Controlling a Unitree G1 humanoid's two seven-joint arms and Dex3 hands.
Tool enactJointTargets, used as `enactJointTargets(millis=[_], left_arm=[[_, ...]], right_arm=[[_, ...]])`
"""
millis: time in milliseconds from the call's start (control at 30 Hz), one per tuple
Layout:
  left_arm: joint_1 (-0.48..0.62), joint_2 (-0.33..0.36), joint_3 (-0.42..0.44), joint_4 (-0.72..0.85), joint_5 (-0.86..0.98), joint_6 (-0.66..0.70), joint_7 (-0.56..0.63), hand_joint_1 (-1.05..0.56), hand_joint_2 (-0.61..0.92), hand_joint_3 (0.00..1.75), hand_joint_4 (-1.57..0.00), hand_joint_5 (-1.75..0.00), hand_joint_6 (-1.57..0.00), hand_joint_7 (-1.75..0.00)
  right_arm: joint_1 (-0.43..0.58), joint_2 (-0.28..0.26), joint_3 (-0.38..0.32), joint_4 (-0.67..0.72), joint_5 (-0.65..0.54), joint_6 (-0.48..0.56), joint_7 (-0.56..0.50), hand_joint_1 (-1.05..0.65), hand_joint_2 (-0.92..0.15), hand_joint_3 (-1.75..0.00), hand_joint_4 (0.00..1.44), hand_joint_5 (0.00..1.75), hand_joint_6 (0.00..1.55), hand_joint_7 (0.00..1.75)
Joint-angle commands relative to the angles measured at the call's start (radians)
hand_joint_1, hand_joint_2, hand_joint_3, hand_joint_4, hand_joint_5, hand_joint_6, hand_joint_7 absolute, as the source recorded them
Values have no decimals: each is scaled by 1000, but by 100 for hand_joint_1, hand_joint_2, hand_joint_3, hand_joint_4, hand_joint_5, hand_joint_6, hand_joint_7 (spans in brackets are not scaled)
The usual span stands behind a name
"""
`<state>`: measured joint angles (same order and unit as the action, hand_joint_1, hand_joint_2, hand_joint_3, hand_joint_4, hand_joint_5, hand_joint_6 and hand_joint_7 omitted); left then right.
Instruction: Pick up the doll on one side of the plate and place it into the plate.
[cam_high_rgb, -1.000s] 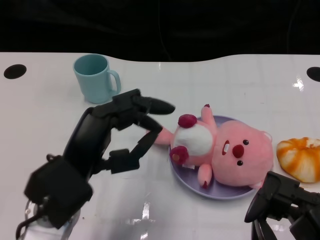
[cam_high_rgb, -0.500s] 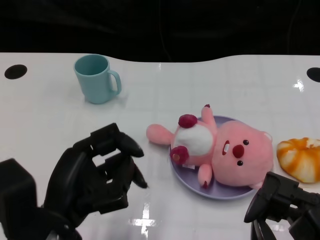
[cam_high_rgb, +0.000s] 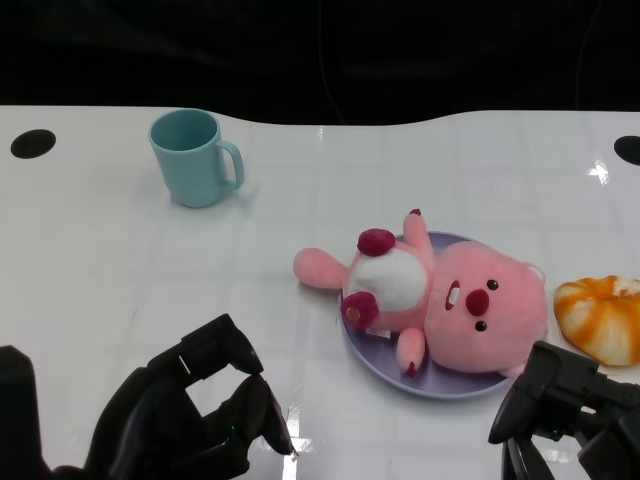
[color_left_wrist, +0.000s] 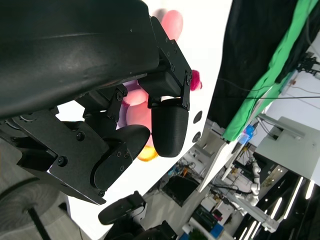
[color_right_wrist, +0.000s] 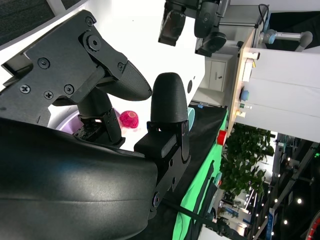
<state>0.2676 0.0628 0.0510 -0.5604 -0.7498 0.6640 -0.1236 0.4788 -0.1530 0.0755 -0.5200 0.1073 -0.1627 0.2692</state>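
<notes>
The doll (cam_high_rgb: 440, 305) is a soft pink plush animal with a round head, a white fuzzy belly, dark red paw pads and a small red nose. It lies on its back across the plate (cam_high_rgb: 380, 365), its head toward the right and its rounded pink tail hanging over the plate's left rim onto the worktop (cam_high_rgb: 420, 180). The plate is a shallow, smooth lilac disc, and most of it is covered by the doll; only its near and left rim and part of its far rim show.

Just right of the plate, close to the doll's head, sits a puffy orange-and-white striped plush (cam_high_rgb: 600, 315), rounded like a bun. At the far left stands a smooth teal mug (cam_high_rgb: 192, 157), cylindrical, upright, with its handle to the right, well apart from the plate. The worktop is glossy white and shows reflections, with 2 dark round holes near its far corners.

The left hand (cam_high_rgb: 190, 420) is at the near left, well apart from the doll, made of hard matte black segments; its fingers are curled inward and hold nothing. The right hand (cam_high_rgb: 565, 400) is at the near right edge, just near of the plate, with its fingers bent and nothing in them.
</notes>
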Motion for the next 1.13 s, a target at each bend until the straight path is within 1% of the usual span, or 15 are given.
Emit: enactJointTargets(millis=[33, 167, 400, 567, 733, 933, 1133], left_arm=[[5, 21, 2, 23, 9, 5, -9, -15, 47, 129, -81, -175, -60, -172], [-2, 39, -10, 64, 32, -18, -45, -15, 47, 129, -81, -175, -58, -174], [-19, 50, -32, 127, 95, -77, -106, -18, 43, 130, -81, -175, -61, -173], [-18, 50, -35, 141, 107, -81, -112, -16, 40, 135, -81, -175, -63, -171], [-13, 50, -39, 153, 130, -102, -134, -17, 38, 137, -81, -175, -64, -171], [-19, 46, -32, 158, 124, -98, -134, -15, 38, 139, -81, -175, -64, -171], [-21, 51, -32, 156, 131, -98, -132, -15, 39, 139, -81, -175, -64, -171]], right_arm=[[-1, -12, -17, 11, 6, -18, 2, -22, -43, -139, 71, 175, 62, 153], [0, -13, -21, 9, 14, -7, 4, -21, -43, -140, 71, 175, 62, 153], [4, -14, -28, 19, 19, -19, 11, -21, -43, -141, 71, 175, 62, 154], [7, -11, -31, 24, 19, -26, 16, -16, -43, -143, 71, 175, 62, 154], [11, -8, -30, 25, 12, -30, 12, -13, -41, -145, 71, 175, 62, 154], [11, -5, -27, 25, 13, -29, 11, -13, -37, -149, 72, 175, 63, 154], [7, -8, -27, 38, 11, -53, 17, -13, -39, -149, 72, 175, 63, 154]])
